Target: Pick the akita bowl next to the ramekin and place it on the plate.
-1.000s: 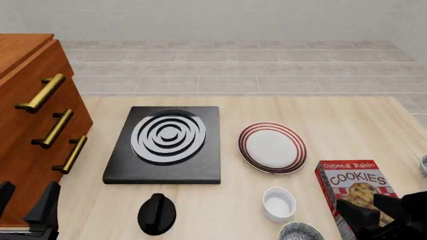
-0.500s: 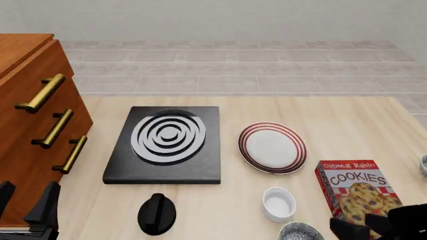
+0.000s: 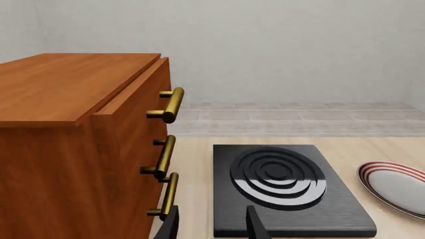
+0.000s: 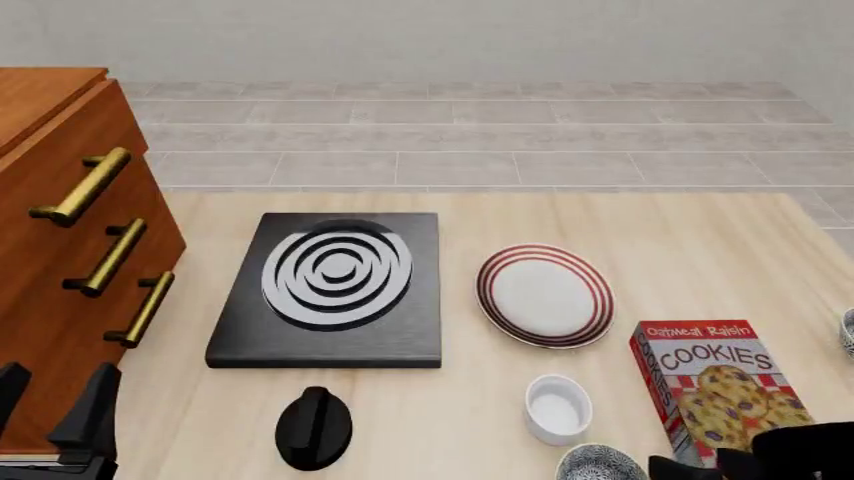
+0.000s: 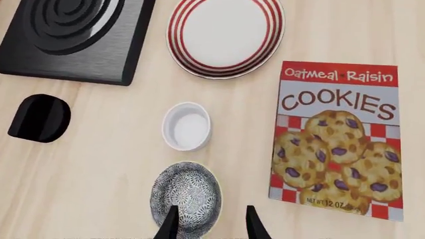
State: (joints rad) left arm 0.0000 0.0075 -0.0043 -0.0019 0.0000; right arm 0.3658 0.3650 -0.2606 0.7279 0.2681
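The akita bowl (image 5: 186, 195) is small, with a grey-white patterned inside, and lies at the table's near edge (image 4: 601, 465). The plain white ramekin (image 5: 187, 125) stands just beyond it (image 4: 558, 408). Farther on lies the plate (image 5: 226, 32) with red rings round its rim (image 4: 545, 295). My right gripper (image 5: 209, 225) is open above the bowl's near rim, one finger over the bowl and the other to its right. In the front view only its dark tips show at the bottom right (image 4: 701, 466). My left gripper (image 3: 212, 226) is open with nothing in it, low at the near left (image 4: 51, 402).
A cookies box (image 4: 714, 385) lies flat to the right of the ramekin and bowl. A black stove plate (image 4: 334, 285) with a round black knob (image 4: 314, 428) before it takes the middle. A wooden drawer cabinet (image 4: 67, 240) with brass handles stands at the left.
My right gripper has drawn back toward the near edge, off the cookies box, and now sits lower in the front view. The left gripper has not moved.
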